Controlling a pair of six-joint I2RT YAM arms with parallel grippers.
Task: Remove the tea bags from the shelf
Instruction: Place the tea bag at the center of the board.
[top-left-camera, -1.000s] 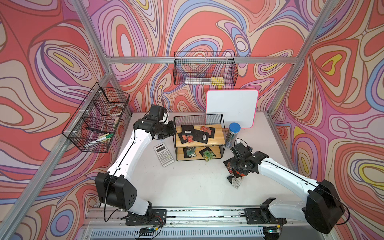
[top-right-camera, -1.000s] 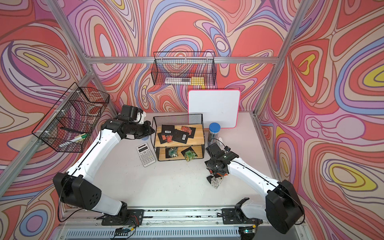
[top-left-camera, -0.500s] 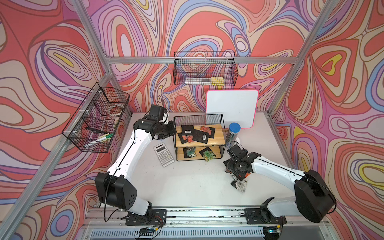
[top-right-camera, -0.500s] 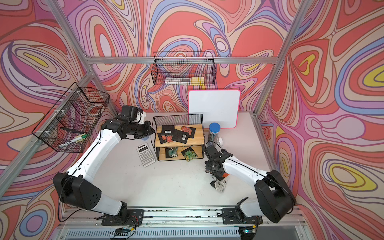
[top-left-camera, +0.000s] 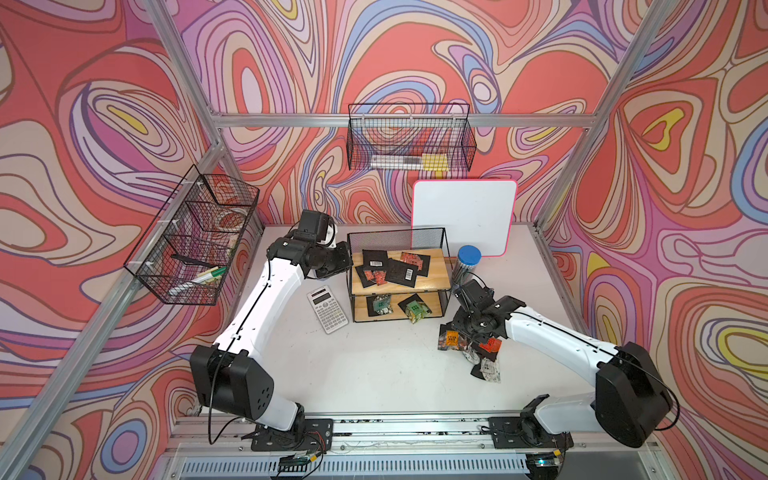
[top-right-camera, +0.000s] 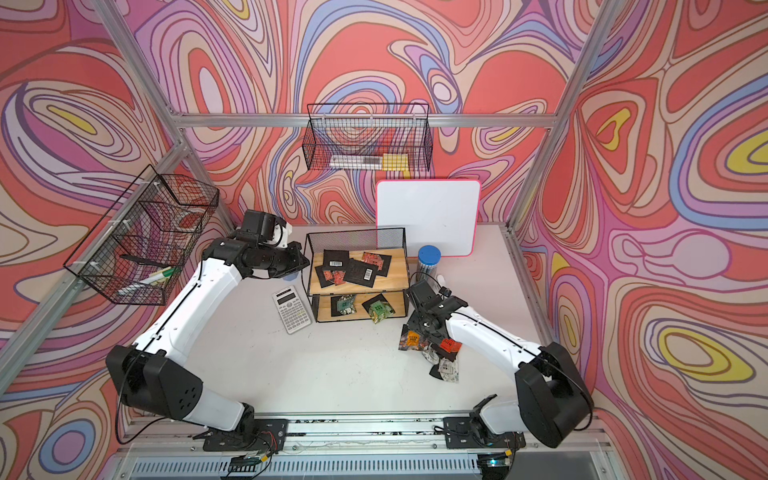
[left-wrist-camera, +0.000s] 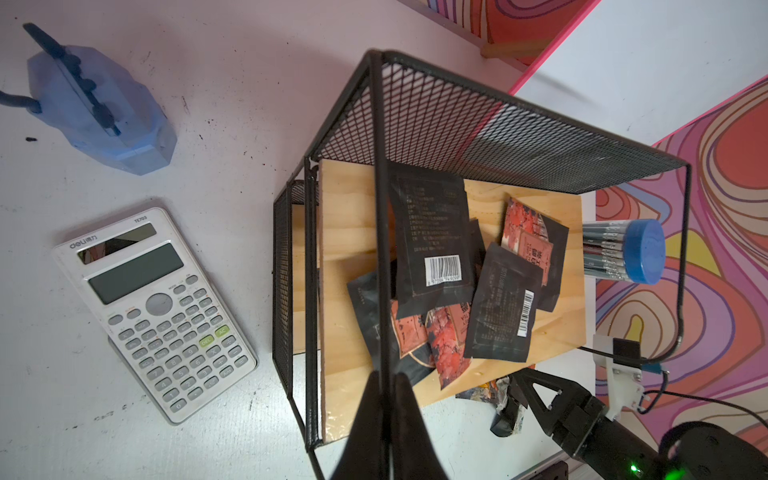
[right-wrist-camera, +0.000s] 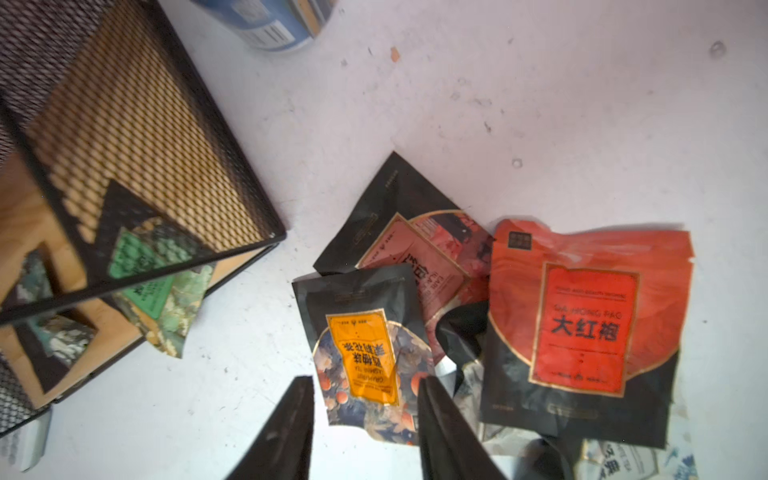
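Left gripper (left-wrist-camera: 386, 378) closed, tips at shelf (top-left-camera: 432, 282) frame wire. Right gripper (right-wrist-camera: 365, 378) jaws apart over orange tea bag (right-wrist-camera: 365, 349) lying beside shelf. 2 green tea bags (top-left-camera: 415, 309) on lower board.

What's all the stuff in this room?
shelf: one, wood and black wire, mid-table.
tea bags on shelf: about seven, black, red, green, both boards.
tea bags on table: several, orange, red, white, piled beside shelf.
calculator: one, white, beside shelf.
whiteboard: one, white with pink edge, back wall.
pencil tube: one, blue lid, beside shelf.
blue gadget: one, blue, near calculator.
wall baskets: two, black wire, on walls.
left end effector: one, black, shut on shelf frame.
right end effector: one, black, open over orange tea bag.
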